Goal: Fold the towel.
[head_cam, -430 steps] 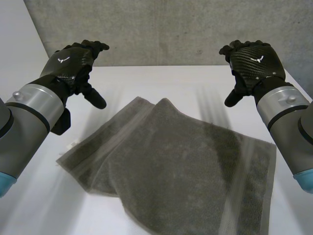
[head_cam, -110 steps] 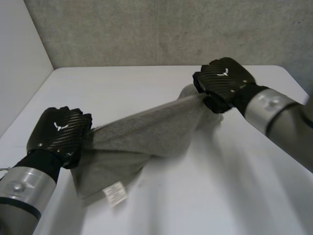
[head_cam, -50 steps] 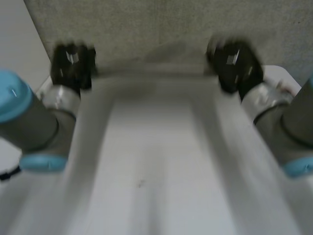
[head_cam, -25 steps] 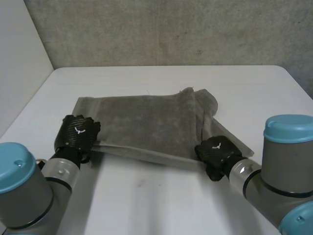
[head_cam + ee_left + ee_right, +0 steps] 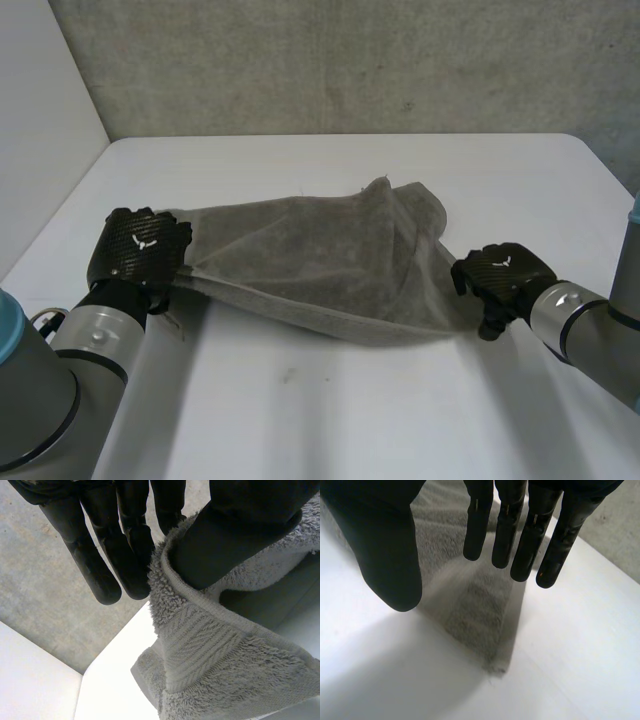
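The grey towel [image 5: 320, 260] lies crumpled across the middle of the white table [image 5: 350, 420]. Its left end is raised off the surface. My left hand [image 5: 138, 248] holds that left end. In the left wrist view the thumb [image 5: 240, 525] pinches the towel's hemmed edge [image 5: 200, 635] against the fingers. My right hand [image 5: 500, 272] hovers just beyond the towel's right end. In the right wrist view its fingers [image 5: 520, 535] hang straight above the towel's corner [image 5: 485, 630], and it holds nothing.
A grey concrete wall [image 5: 350, 60] runs along the table's far edge, and a white wall [image 5: 40, 120] stands at the left. Bare table stretches in front of the towel and to its right.
My right hand has let go of the towel's near right corner, opened and drawn off to the right. The left hand still grips its end, raised slightly. The towel has sagged.
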Available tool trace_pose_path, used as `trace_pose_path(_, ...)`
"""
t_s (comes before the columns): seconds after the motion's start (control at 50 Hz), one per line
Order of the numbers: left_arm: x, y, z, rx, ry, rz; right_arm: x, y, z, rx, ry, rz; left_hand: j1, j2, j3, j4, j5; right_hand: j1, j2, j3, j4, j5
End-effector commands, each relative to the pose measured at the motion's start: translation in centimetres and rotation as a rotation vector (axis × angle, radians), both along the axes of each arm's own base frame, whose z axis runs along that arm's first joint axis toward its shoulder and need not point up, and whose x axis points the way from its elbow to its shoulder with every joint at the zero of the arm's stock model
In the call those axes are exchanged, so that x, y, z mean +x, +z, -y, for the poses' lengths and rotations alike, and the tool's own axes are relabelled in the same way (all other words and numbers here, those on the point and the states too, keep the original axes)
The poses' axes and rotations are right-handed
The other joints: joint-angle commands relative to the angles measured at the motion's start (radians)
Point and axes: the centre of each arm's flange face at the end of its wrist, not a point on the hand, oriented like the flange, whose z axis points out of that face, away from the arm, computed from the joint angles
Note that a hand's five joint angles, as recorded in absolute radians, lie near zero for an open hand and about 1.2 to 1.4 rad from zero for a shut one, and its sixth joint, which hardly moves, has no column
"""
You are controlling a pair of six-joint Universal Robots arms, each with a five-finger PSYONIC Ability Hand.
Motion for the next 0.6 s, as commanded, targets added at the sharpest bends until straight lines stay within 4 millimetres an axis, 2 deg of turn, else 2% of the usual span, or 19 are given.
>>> trace_pose_path(0.02, -0.2, 0.5, 0.6, -0.018, 0.003, -0.007, -0.5, -1.2, 0.0, 0.052, -0.049, 0.045, 0.196, 0.178, 0.180, 0.178, 0.179, 0.097, 0.005, 0.022, 0.028, 0.039)
trace_pose_path(0.22, -0.7, 2.1, 1.2, -0.043, -0.005, -0.017, 0.4, -2.0, -0.2, 0.142, -0.082, 0.280, 0.196, 0.178, 0.180, 0.178, 0.179, 0.129, 0.038, 0.054, 0.060, 0.071)
trace_pose_path(0.26, -0.9, 2.8, 1.4, -0.037, -0.007, -0.016, 0.8, -2.8, -0.1, 0.171, -0.093, 0.319, 0.196, 0.178, 0.180, 0.178, 0.179, 0.129, 0.038, 0.054, 0.060, 0.071)
trace_pose_path(0.42, -1.5, 4.4, 1.5, -0.041, -0.021, -0.033, 3.2, -4.9, -0.7, 0.206, -0.042, 0.338, 0.196, 0.178, 0.180, 0.178, 0.179, 0.129, 0.038, 0.054, 0.060, 0.071)
trace_pose_path(0.6, -1.8, 5.6, 1.8, -0.046, -0.023, -0.085, 3.5, -6.0, 0.3, 0.188, -0.067, 0.328, 0.196, 0.178, 0.180, 0.178, 0.179, 0.194, 0.102, 0.119, 0.125, 0.136)
